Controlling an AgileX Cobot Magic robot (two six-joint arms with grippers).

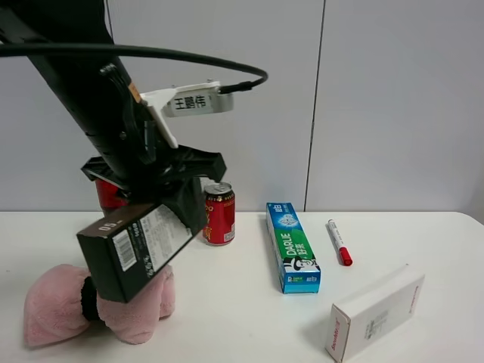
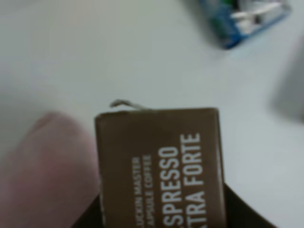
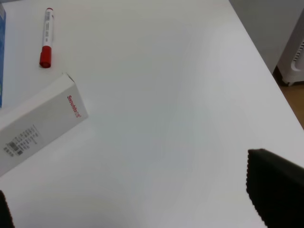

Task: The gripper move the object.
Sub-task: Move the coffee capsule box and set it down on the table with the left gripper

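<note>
Brown carton [image 1: 136, 249]: up off the table [image 1: 242, 333], tipped with one end low, hanging over the edge of the pink cloth [image 1: 60, 310]. Pinched tight near its far end by the left gripper [image 1: 180, 203], with black fingers pressed on both sides. Low corner maybe brushing the cloth, maybe not: hard to tell.

Hold the squeeze firm the whole way. Gripped near one end only, so likely to droop or swing. Go slow and smooth, with no jerks.

Lift a little more before going sideways, to stop the low corner dragging the cloth along. Mind the red can [image 1: 219, 215], standing just beside the gripper, easy to knock over with a quick turn. Mind the toothpaste box [image 1: 293, 247], the red marker [image 1: 339, 242] and the white carton [image 1: 376, 312] too.

Pick a bare patch of table, well apart from all of those. Bring the carton down gently, level it out, and rest it flat before letting go. Open wide, then pull straight up, to avoid nudging it.

Right gripper [image 3: 142, 204]: spread wide, holding nothing, low over bare table near the white carton. Best left out of the way.
</note>
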